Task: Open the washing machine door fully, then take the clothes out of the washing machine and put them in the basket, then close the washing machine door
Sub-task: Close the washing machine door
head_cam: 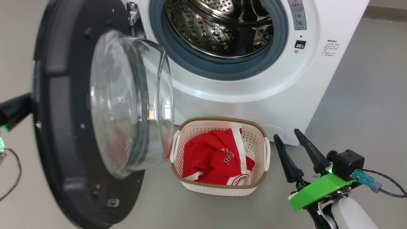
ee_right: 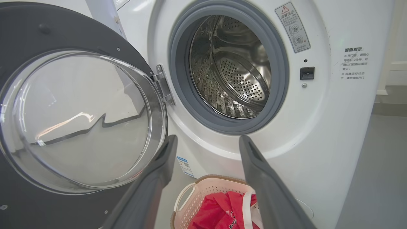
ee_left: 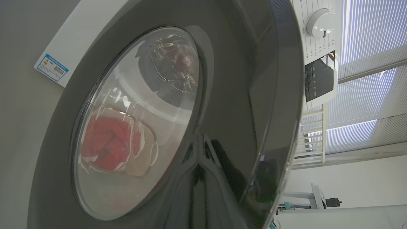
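**Current step.** The washing machine (head_cam: 241, 95) fills the upper centre of the head view. Its drum (head_cam: 222, 31) shows bare perforated steel inside the grey seal (head_cam: 203, 68), and no garment is visible in the part of it that can be seen. The clothes (head_cam: 210, 156), red with white trim, lie in the basket (head_cam: 219, 120), which stands on the floor (head_cam: 365, 95) at lower centre, just in front of the machine. Unloading therefore appears complete. The step in hand is judged to be closing the door.

**Door.** The washing machine door (head_cam: 63, 127) stands swung out on its hinge at the left of the frame. Its glass bowl (head_cam: 127, 105) faces the opening and overlaps the basket's left edge in the picture.

**Hands.**
- The left hand (head_cam: 22, 106) sits at the far left edge, fingers closed with nothing between them. It is against the door's outer side. The left wrist view shows the glossy black frame close up, though the exact contact point cannot be made out.
- The right hand (head_cam: 286, 133) is at lower right with its fingers spread and empty, beside the basket and well apart from the door.

**Next move.**
1. Push steadily on the door's outer face, following the hinge arc towards the opening.
2. Carry the push through until the door seats against the seal and meets the latch socket (head_cam: 300, 44).
3. Keep the right hand where it is, outside the swing.
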You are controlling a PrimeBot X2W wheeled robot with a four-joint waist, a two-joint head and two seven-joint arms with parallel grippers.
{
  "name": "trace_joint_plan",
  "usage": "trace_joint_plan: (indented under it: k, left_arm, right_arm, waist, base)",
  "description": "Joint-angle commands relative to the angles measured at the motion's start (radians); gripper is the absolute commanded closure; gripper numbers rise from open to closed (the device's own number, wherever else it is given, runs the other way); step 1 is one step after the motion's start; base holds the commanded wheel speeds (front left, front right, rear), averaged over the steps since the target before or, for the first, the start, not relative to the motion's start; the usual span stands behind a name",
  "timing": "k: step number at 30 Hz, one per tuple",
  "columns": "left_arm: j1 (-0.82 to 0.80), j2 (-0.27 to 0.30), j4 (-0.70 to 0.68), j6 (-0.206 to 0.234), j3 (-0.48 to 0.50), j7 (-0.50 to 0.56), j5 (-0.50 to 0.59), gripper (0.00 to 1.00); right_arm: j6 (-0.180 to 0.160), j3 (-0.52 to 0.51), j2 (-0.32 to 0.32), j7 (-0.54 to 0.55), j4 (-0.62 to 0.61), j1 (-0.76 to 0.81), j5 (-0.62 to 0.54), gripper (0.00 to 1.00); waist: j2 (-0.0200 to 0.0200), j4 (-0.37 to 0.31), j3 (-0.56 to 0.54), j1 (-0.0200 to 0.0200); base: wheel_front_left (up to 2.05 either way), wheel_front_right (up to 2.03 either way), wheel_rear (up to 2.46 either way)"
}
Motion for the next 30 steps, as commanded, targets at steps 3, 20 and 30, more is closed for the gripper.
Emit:
trace_joint_plan:
  k: [3,20,30]
  left_arm:
    - [-0.011,0.022,-0.068,0.011,0.016,0.013,-0.020,1.00]
    - [0.022,-0.004,-0.121,0.011,0.016,-0.024,0.001,1.00]
    - [0.024,-0.001,-0.090,-0.033,0.033,-0.081,0.039,1.00]
  right_arm:
    - [0.002,0.024,0.006,-0.005,-0.022,-0.002,0.002,0.00]
    - [0.002,0.021,0.005,-0.005,-0.018,0.014,0.006,0.00]
    - [0.002,0.022,0.007,-0.005,-0.016,0.018,0.010,0.00]
  waist:
    - [-0.0001,-0.010,-0.007,0.0000]
    - [-0.0001,-0.006,-0.033,0.0000]
    - [-0.0001,0.022,-0.041,0.0000]
  base:
    - [0.00,0.00,0.00]
    - [0.00,0.00,0.00]
    - [0.00,0.00,0.00]
